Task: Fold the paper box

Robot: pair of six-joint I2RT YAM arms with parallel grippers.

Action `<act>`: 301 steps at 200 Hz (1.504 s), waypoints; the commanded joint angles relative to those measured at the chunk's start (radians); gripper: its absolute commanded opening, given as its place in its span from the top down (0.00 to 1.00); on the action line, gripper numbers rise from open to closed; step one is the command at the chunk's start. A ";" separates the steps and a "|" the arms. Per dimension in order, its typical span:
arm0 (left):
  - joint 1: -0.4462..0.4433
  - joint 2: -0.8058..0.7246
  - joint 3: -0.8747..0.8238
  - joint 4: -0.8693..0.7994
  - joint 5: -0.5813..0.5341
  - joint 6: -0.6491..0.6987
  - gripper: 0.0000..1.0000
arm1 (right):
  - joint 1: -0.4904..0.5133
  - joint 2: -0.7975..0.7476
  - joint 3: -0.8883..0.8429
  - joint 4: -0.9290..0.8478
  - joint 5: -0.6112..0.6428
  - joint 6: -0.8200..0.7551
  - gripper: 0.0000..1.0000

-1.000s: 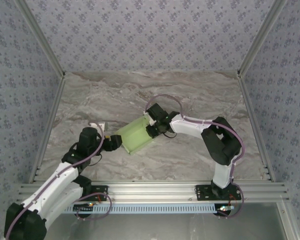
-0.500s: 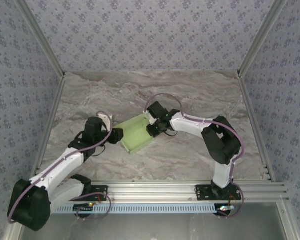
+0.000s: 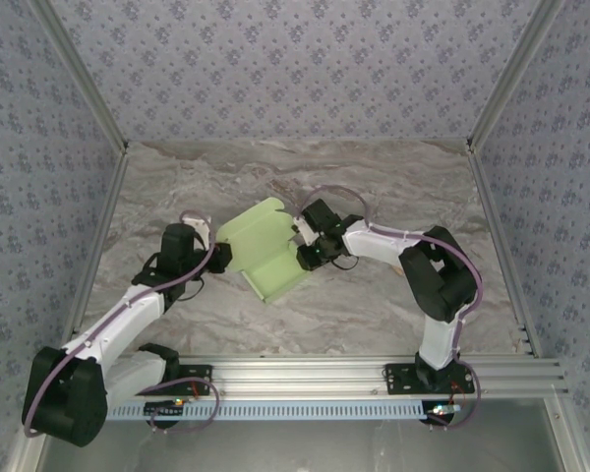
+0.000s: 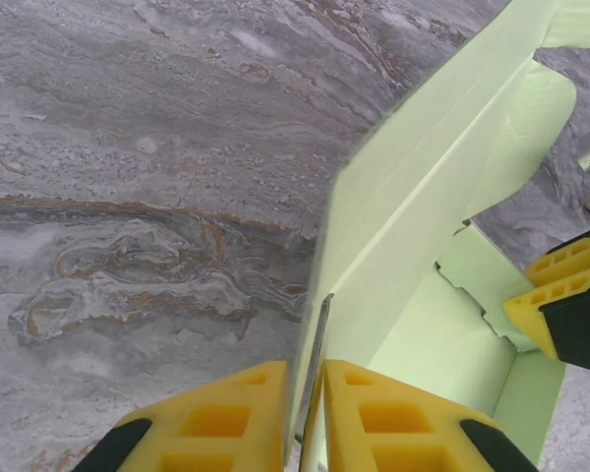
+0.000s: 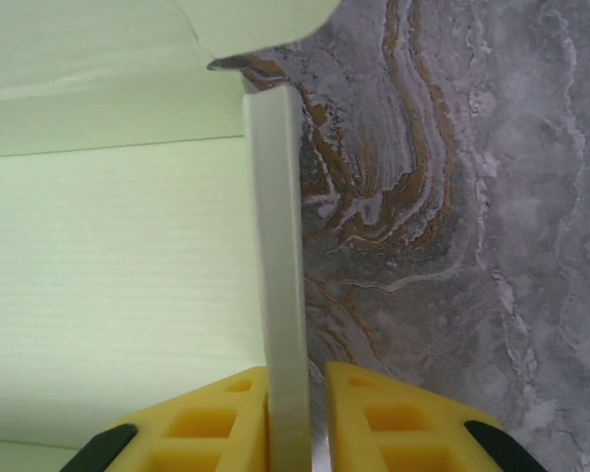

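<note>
two pairs of jaws are at the paper box at the middle of the tabletop, left on its left wall, right part open around its right wall; some walls stand raised, yet a flap juts open, so folding looks roughly half done.

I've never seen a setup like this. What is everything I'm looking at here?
paper box: one, pale lime green, partly folded, mid-table between the grippers
table: one, grey-brown marble pattern, under everything
walls: three, blue-grey flowered, around the table
rail: one, silver metal, near edge, holding the arm bases
left arm: one, white and black, left of the box
right arm: one, white and black, right of the box
left gripper: one, yellow fingers, pinching the box's left wall
right gripper: one, yellow fingers, part open around its right wall
</note>
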 commanded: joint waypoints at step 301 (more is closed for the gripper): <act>-0.015 -0.006 -0.017 0.121 0.038 -0.047 0.95 | 0.198 0.173 0.281 -0.241 0.476 -0.154 0.77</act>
